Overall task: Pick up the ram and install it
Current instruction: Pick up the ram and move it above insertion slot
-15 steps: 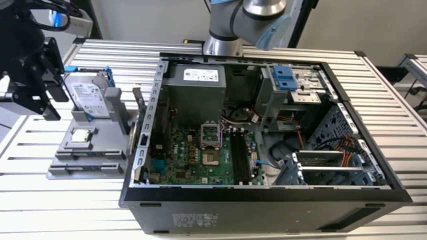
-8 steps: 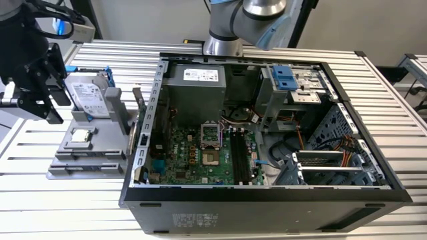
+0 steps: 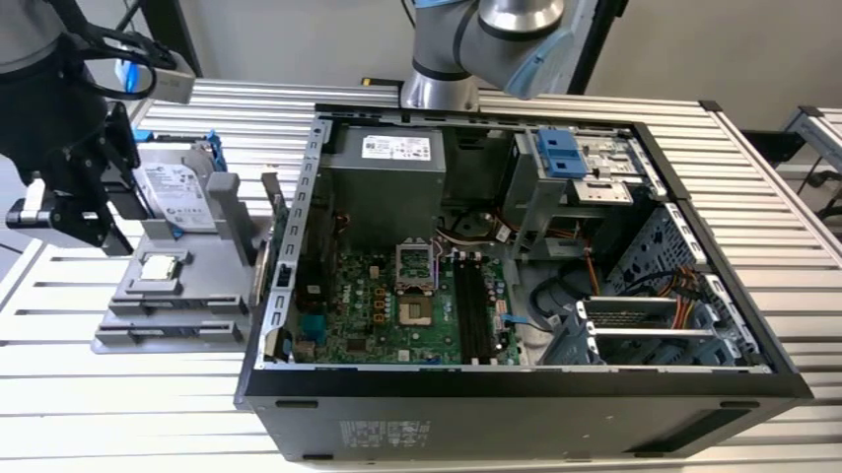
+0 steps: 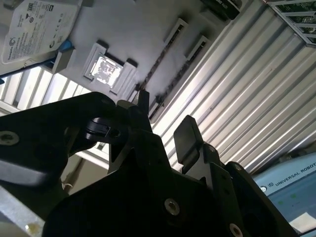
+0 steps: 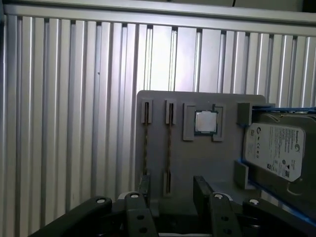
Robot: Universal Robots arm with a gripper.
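Gripper: jaws stand wide apart and hold nothing. In both wrist views the two black fingers flank bare air above the grey holder; whether they touch it cannot be told.

Ram: seated on edge in a narrow slot of the holder, in line with the gap between the fingers. It is seen as a thin speckled strip. A second stick sits in the slot just beside it, parallel to it. In the second wrist view the ram runs diagonally toward the fingertips.

Other contents of the holder: a square processor chip in its recess beside the slots, and a silver hard drive at the far side in a blue-edged cradle.

Surface: ribbed aluminium table, which carries everything.

The exterior view places the gripper at the exterior view's left, over the holder. The open computer case lies to the exterior view's right of the holder, close against it. Inside the case are the green motherboard and its long black slots. The arm's base is mounted behind the case.
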